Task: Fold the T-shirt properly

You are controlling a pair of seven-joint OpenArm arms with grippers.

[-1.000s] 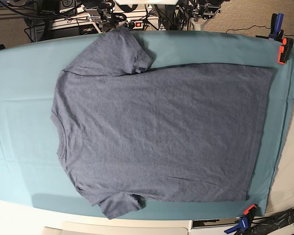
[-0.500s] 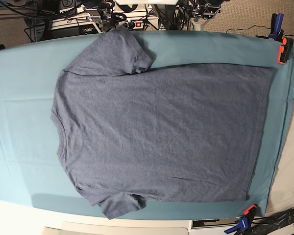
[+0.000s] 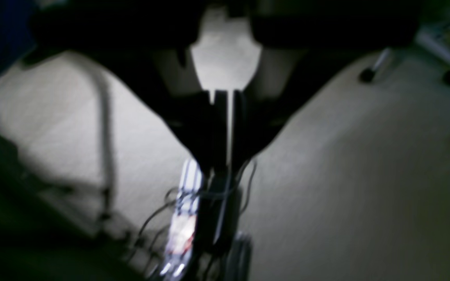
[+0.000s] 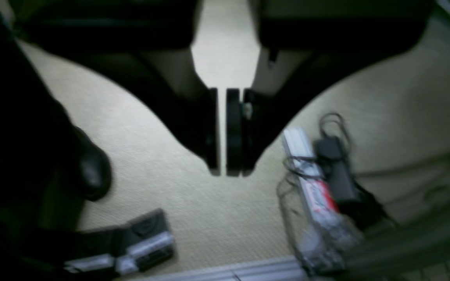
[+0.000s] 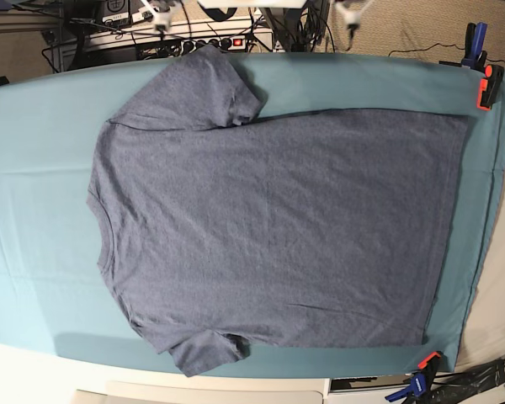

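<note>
- Up at the far edge of the base view, the grippers that sat behind the surface a second ago are still there, blurred by motion and shifted a little, with cables around them.
- Nothing about the T-shirt [image 5: 269, 227] has changed: same outline, same sleeves, same creases as in the earlier frames.
- It lies flat and spread on the teal cloth [image 5: 34, 210] covering the surface, plain side up, neck toward the view's left, hem toward the right.
- One sleeve reaches the far edge of the cloth, the other the near edge.
- Left gripper [image 3: 222, 128], seen from its own wrist camera, has its fingers pressed together, only a hairline of light between them, and pinches nothing.
- Below it is pale carpet [image 3: 365, 175] with a blurred tangle of cables [image 3: 193, 218]; it is off the surface and well apart from the shirt.
- Right gripper [image 4: 222, 132] has its pads nearly together, a thin slit between them, and nothing sits in that slit.
- It too hangs over carpet, with a power strip [image 4: 311, 183] and a black adapter [image 4: 336, 168] lying off to one side.
- Orange clamps [image 5: 488, 87] pin the cloth at the right-hand corners.
- Neither gripper touches the shirt.
</note>
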